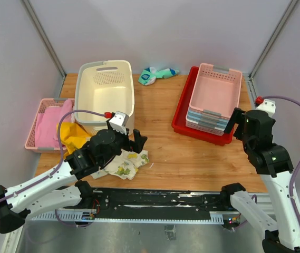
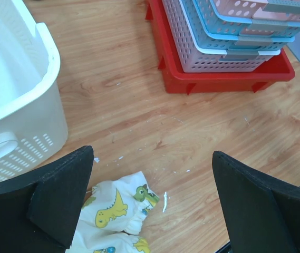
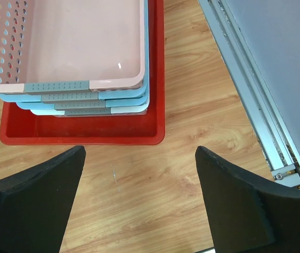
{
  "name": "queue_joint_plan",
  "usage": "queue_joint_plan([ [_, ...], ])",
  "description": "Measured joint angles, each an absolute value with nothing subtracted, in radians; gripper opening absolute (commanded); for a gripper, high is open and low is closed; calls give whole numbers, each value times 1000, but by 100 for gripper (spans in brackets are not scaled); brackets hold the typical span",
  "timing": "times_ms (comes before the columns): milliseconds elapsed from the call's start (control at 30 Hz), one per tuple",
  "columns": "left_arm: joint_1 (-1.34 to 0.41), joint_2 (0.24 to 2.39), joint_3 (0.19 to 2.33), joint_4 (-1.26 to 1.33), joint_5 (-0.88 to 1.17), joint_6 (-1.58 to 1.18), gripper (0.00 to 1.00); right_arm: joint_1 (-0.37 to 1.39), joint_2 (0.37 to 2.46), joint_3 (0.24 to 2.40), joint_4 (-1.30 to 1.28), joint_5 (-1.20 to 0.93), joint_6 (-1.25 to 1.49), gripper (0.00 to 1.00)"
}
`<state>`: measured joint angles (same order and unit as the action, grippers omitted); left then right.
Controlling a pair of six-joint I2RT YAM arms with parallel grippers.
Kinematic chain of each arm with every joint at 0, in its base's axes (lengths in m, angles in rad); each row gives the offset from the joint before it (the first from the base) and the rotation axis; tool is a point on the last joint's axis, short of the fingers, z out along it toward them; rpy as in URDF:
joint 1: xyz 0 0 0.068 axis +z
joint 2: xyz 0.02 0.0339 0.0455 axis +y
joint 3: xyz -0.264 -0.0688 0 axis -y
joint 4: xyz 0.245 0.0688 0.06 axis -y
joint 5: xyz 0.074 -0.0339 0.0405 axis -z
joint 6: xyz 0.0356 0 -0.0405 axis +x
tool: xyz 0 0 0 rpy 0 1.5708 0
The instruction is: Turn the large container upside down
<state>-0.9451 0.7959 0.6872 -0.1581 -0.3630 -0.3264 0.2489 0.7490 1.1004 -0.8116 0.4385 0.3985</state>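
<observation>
The large container (image 1: pixel 105 90) is a deep cream tub standing upright and empty at the back left of the table, mouth up. Its near corner and perforated wall show in the left wrist view (image 2: pixel 18 126). My left gripper (image 1: pixel 131 141) is open, just in front of the tub's near right corner, above a dinosaur-print cloth (image 1: pixel 123 163); the cloth shows between its fingers in the left wrist view (image 2: pixel 115 211). My right gripper (image 1: pixel 238 122) is open and empty, beside the red tray's right edge.
A red tray (image 1: pixel 183 108) at the back right holds stacked pink, blue and white baskets (image 1: pixel 214 97). A pink basket (image 1: pixel 38 124) with pink cloth sits far left, a yellow cloth (image 1: pixel 75 134) beside it. A teal and white cloth (image 1: pixel 156 75) lies at the back.
</observation>
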Motion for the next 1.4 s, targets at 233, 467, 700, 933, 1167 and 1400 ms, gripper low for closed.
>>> queue_joint_plan([
  [233, -945, 797, 687, -158, -373, -318, 99, 249, 743, 1100, -812, 448, 405, 88],
  [467, -945, 794, 689, -160, -384, -316, 99, 249, 738, 1096, -813, 480, 417, 91],
  [700, -945, 887, 752, -173, -339, -324, 99, 249, 690, 1079, -839, 543, 476, 89],
  [933, -1012, 1118, 792, -152, -208, -364, 99, 249, 699, 1089, -826, 459, 428, 89],
  [1167, -1031, 1159, 828, -169, -180, -383, 99, 258, 982, 1274, -820, 337, 382, 86],
  [1400, -1031, 1137, 950, -206, -235, -406, 99, 391, 1373, 1572, -840, 366, 411, 87],
])
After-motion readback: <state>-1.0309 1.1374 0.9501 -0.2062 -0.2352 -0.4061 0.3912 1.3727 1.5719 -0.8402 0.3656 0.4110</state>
